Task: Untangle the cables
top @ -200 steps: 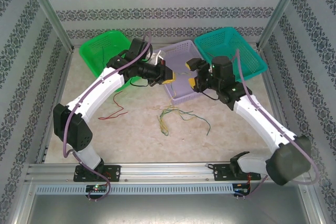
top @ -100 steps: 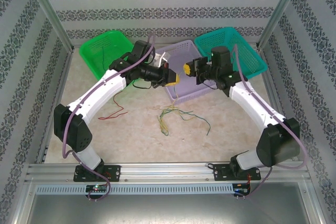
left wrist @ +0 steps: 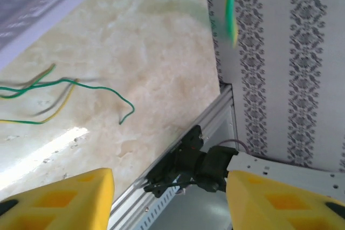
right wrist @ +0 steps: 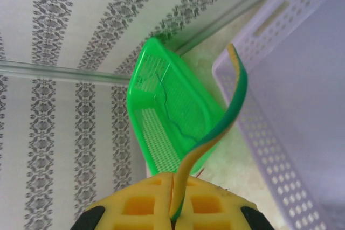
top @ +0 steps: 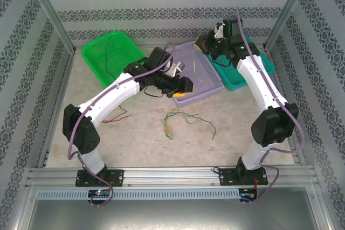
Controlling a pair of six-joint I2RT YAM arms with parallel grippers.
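R end effector (right wrist: pixel 175 211) clenched on a yellow-green cable (right wrist: pixel 229 111); L end effector (left wrist: pixel 170 200) released, nothing btwn its fingers.

Top view: R arm is up at approx 1 o'clock of the surface (top: pixel 140 133), its end effector above the spot where the purple basket (top: pixel 207 82) and teal basket (top: pixel 245 76) meet. In the wrist view the cable curves out from btwn the yellow pads (right wrist: pixel 137 206), free end in the air. L end effector sits by the purple basket's near-left corner. Other cables: a loose green/yellow/orange bunch (top: pixel 180 118) lies on the surface at 6 o'clock of the purple basket, apart from both arms. A red cable (top: pixel 116 116) lies alone at 9 o'clock of the bunch, just beside the L arm. Green basket (top: pixel 97 52) at 10 o'clock has one thin dark wire (right wrist: pixel 172 117) inside.
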